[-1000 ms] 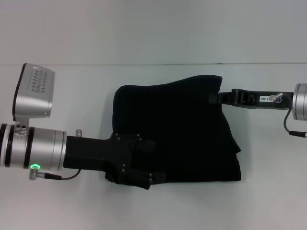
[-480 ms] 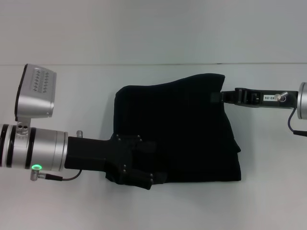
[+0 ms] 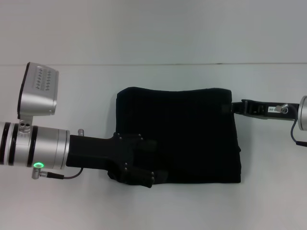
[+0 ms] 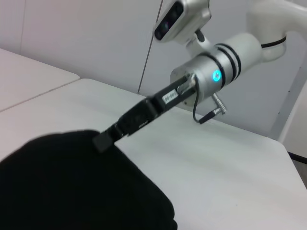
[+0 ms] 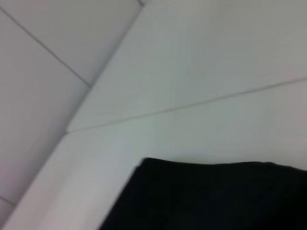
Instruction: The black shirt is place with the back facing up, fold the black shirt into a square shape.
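The black shirt (image 3: 180, 134) lies folded into a rough rectangle in the middle of the white table. It also shows in the left wrist view (image 4: 72, 187) and in the right wrist view (image 5: 216, 196). My left gripper (image 3: 151, 163) rests over the shirt's near left corner, black against the black cloth. My right gripper (image 3: 231, 106) reaches in from the right and is shut on the shirt's far right corner, a little above the table. In the left wrist view the right gripper (image 4: 103, 140) has its tip at the cloth's edge.
The white table (image 3: 268, 191) runs on all sides of the shirt. Its far edge meets another white table top. The right arm's silver wrist (image 3: 302, 112) sits at the right border.
My right gripper has moved right and down with the far right corner. The corner, raised before, is now lower but still held up, and the far edge is straighter. The left arm has barely moved.
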Controlling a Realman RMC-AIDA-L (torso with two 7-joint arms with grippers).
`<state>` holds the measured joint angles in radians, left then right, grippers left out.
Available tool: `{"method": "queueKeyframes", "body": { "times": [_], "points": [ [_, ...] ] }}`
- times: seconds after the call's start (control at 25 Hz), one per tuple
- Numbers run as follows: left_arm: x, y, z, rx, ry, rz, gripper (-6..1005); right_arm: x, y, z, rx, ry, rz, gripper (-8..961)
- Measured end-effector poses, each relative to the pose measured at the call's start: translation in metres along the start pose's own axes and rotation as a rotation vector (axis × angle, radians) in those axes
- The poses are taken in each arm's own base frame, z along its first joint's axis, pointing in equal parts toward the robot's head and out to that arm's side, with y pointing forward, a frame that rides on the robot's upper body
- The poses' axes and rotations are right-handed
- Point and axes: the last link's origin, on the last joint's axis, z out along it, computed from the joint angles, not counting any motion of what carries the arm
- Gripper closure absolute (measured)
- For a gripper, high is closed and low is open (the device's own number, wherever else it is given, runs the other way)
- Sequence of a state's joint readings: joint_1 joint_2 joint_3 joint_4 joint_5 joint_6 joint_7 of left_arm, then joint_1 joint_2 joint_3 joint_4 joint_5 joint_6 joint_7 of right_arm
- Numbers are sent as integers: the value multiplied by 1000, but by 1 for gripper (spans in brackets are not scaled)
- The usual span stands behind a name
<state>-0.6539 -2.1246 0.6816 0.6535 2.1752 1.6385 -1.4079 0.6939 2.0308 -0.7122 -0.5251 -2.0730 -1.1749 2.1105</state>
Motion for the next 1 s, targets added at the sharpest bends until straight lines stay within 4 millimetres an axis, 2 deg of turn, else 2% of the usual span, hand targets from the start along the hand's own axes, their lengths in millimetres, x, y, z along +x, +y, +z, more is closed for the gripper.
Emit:
{"method": "queueKeyframes", "body": {
  "times": [0.16,0.36,0.76,1.0],
  "points": [
    [0,-2,0,14,-2,0,101,6,-7,6,57,4,5,923],
    [3,-15,2,91,0,-45,103,7,-15,4,93,-21,17,911],
    [34,-56,9,312,57,-170,107,9,-26,-15,91,-91,-14,798],
    [44,-84,3,480,110,-417,110,-6,-27,-42,41,-131,-35,517]
  ]
}}
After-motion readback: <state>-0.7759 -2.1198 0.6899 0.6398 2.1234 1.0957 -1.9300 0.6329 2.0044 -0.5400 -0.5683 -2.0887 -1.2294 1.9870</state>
